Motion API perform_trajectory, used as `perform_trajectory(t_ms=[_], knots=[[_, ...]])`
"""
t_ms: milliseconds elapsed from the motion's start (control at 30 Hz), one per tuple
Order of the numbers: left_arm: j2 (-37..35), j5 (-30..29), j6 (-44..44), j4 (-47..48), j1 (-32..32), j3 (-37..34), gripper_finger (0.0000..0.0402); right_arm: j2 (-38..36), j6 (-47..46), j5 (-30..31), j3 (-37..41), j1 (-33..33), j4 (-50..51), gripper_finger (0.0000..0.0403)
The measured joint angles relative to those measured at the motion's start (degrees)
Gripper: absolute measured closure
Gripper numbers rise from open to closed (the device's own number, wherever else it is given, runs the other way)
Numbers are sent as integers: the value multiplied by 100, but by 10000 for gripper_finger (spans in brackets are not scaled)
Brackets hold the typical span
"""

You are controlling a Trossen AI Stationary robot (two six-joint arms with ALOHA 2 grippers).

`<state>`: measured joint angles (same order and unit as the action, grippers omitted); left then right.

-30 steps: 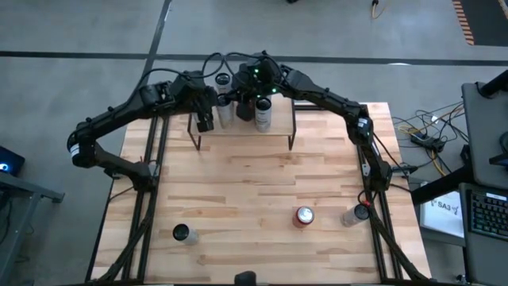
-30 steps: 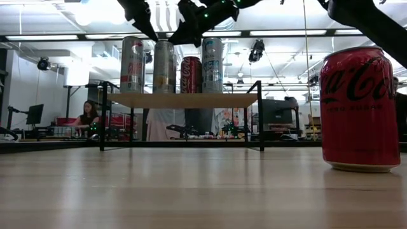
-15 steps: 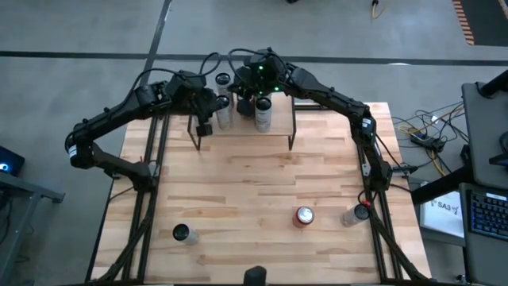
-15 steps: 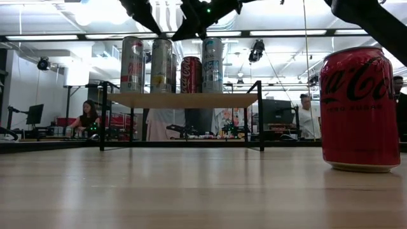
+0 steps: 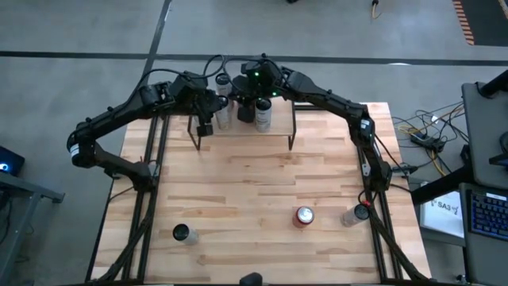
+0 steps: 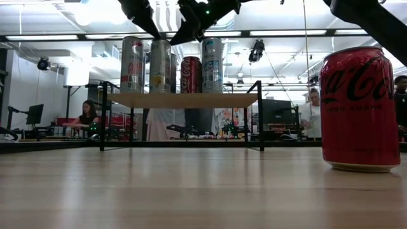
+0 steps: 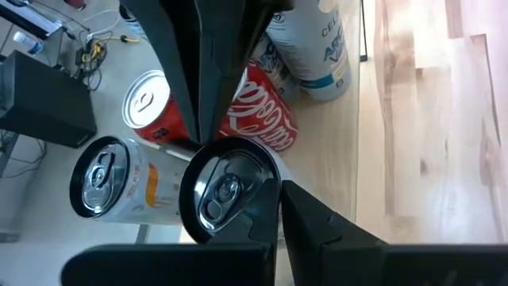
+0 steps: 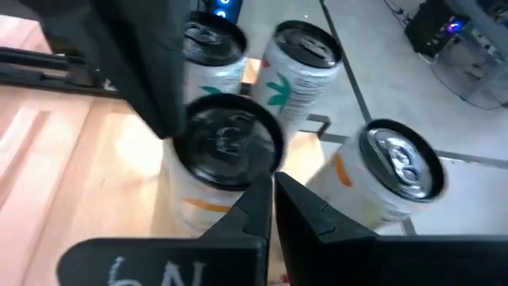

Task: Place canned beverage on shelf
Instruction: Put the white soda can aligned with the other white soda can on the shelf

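Note:
The shelf [image 5: 279, 129] [image 6: 184, 100] stands at the table's far middle and carries several upright cans. Among them are a tall silver-and-yellow can [image 6: 160, 67] [image 7: 226, 187] [image 8: 226, 143], a red cola can [image 6: 191, 74] and a white-and-blue can [image 6: 212, 63]. My left gripper [image 7: 278, 208] [image 5: 206, 119] and my right gripper [image 8: 272, 195] [image 5: 238, 105] are both shut. They hover over the cans, with their tips on opposite sides of the silver-and-yellow can's top. Neither gripper holds a can. My left gripper's shut tips stand right beside the rim [image 7: 266, 179] of the silver-and-yellow can's top, slanting down from the table's left; I cannot tell whether they touch. My right gripper's shut tips stand at the opposite rim [image 8: 266, 163], slanting down from the right; touch cannot be told.
A red cola can [image 5: 303, 216] [image 6: 359, 108] stands on the table at the near right. Another can [image 5: 353, 214] stands by the right edge. A dark-topped can [image 5: 184, 233] stands at the near left. Bare planks fill the table's middle. People show in the room beyond.
Both grippers have stayed shut above the shelf's cans and turned slightly. The silver-and-yellow can has shifted a little toward the shelf's left end, still upright, and this uncovers the edge of a can behind it.

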<state>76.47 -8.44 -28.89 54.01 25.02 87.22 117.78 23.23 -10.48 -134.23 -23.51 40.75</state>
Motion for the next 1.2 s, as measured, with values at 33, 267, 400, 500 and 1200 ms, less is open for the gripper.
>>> perform_trajectory(t_ms=[33,267,400,500,1200], knots=[[-2,4,-27,8,0,0,401,0,21,57,0,16,3,394],[-5,-3,-65,-53,2,0,401,-13,48,407,-6,60,-434,394],[-97,-1,-65,11,2,-4,401,10,128,215,-9,92,-465,394],[-164,0,-61,45,2,-4,401,104,172,149,-4,109,-457,394],[7,-692,-70,21,20,0,401,72,-23,166,-37,127,-106,394]])
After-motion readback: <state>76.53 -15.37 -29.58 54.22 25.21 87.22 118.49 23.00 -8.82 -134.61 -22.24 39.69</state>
